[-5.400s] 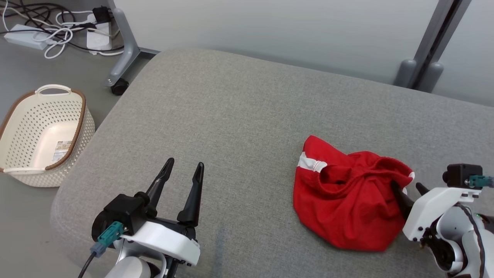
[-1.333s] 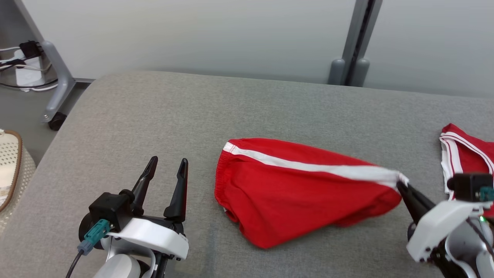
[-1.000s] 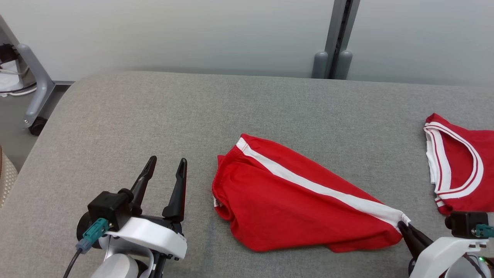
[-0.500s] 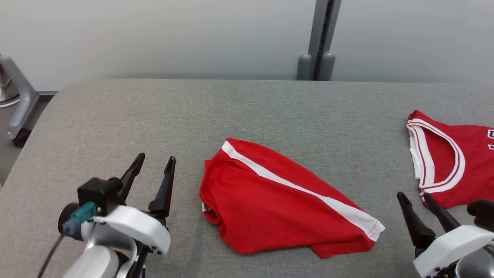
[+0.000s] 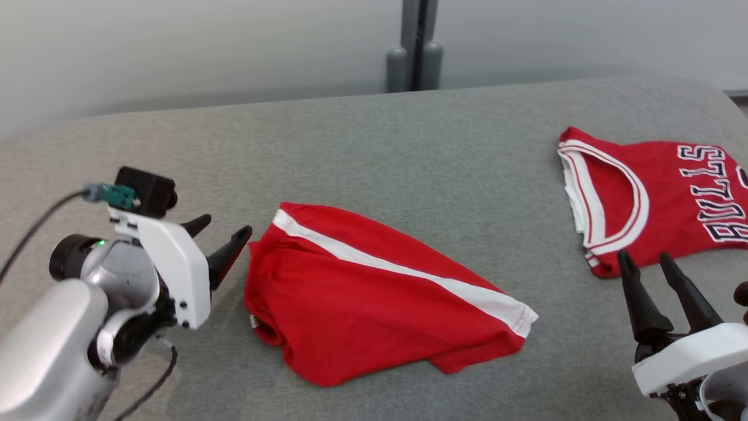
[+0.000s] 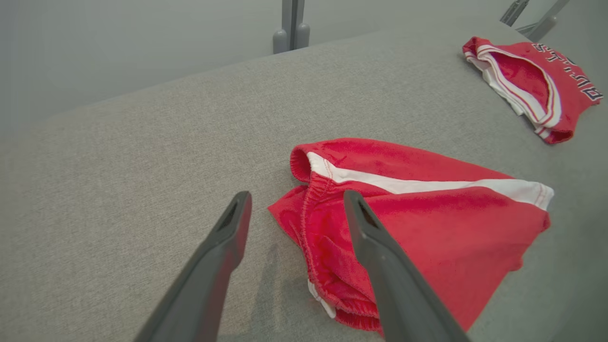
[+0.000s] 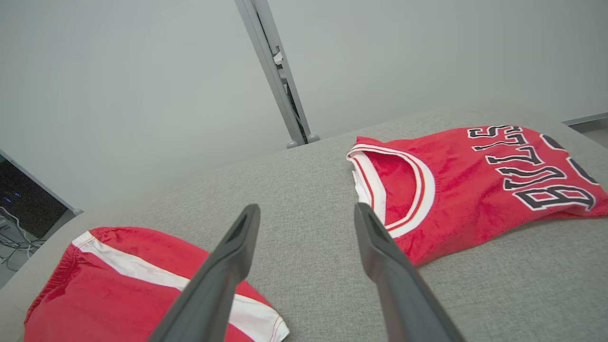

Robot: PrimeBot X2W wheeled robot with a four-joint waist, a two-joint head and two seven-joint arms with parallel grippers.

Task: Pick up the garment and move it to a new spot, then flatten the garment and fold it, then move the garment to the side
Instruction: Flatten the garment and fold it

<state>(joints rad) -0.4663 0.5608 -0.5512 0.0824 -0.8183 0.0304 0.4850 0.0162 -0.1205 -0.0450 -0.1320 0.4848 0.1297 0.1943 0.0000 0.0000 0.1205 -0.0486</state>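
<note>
Grey woven upholstery covers the broad padded surface [image 5: 409,146] on which everything lies.

Nearest on the robot's left, the left gripper [image 5: 225,225] has its two dark fingers spread apart and holds nothing. It points across the surface at the elastic waistband end of the garment, a pair of red shorts [image 5: 362,316] with a white side stripe. In the head view its nearer fingertip sits just beside the waistband edge; whether it touches the cloth I cannot tell. From the left wrist view, the left gripper [image 6: 297,195] frames the gathered waistband corner of the red shorts [image 6: 427,223] between its fingers, and a faint shadow falls on the upholstery below.

Nearest on the robot's right, the right gripper [image 5: 643,256] is likewise spread wide and empty. It stands apart from the shorts' white-hemmed leg end, which lies to its left. In the right wrist view, the right gripper [image 7: 306,208] aims at the bare upholstery between the red shorts [image 7: 118,294] and a red jersey [image 7: 475,190].

The shorts lie loosely flat with some wrinkles, roughly mid-surface, the stripe running diagonally from waistband to hem.

Farther right lies the red jersey [image 5: 660,199], white-trimmed, lettered "BULLS", well apart from the shorts.

Beyond the far edge stand a grey post [image 5: 414,47] and a pale wall [image 5: 175,47].
</note>
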